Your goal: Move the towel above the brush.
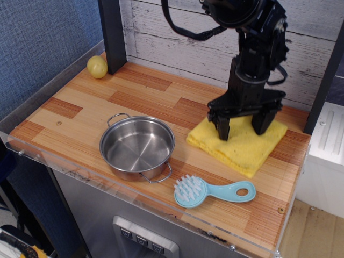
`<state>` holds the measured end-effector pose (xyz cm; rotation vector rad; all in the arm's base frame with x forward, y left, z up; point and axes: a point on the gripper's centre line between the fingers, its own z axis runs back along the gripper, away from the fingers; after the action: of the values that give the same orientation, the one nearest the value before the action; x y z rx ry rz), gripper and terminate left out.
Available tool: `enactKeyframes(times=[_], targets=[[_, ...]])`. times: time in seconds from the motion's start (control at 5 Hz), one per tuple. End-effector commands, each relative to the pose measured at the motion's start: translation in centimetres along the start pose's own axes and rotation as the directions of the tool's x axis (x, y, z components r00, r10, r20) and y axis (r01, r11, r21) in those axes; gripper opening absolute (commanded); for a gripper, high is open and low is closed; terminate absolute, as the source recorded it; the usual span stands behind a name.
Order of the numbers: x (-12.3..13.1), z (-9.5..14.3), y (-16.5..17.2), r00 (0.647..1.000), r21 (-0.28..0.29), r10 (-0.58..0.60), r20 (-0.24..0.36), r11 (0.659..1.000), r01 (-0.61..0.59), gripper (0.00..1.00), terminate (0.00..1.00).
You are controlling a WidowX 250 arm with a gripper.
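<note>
The bright yellow folded towel point(239, 146) lies flat on the wooden counter at the right, just behind the light blue brush point(213, 192), whose white-bristled head points left near the front edge. My black gripper point(243, 129) stands over the towel with its two fingers spread and their tips pressing down on the cloth. Nothing is clamped between the fingers. The rear middle of the towel is hidden by the gripper.
A steel pot point(137, 147) with two handles stands at the front centre, left of the towel. A small round yellow fruit point(97, 66) sits at the back left beside a black post point(112, 32). A grey plank wall runs behind; the counter's right edge is close to the towel.
</note>
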<state>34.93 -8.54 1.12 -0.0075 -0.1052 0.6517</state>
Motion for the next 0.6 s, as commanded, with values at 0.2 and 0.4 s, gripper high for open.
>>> enactKeyframes(times=[0.2,0.4], targets=[[-1.3,4.5,1.7,0.997,-0.074,0.001,0.073,0.997,0.005,1.0,0.0],[-0.6,5.2,1.8,0.996,-0.089,0.019,0.09,0.996,-0.011,1.0,0.0]])
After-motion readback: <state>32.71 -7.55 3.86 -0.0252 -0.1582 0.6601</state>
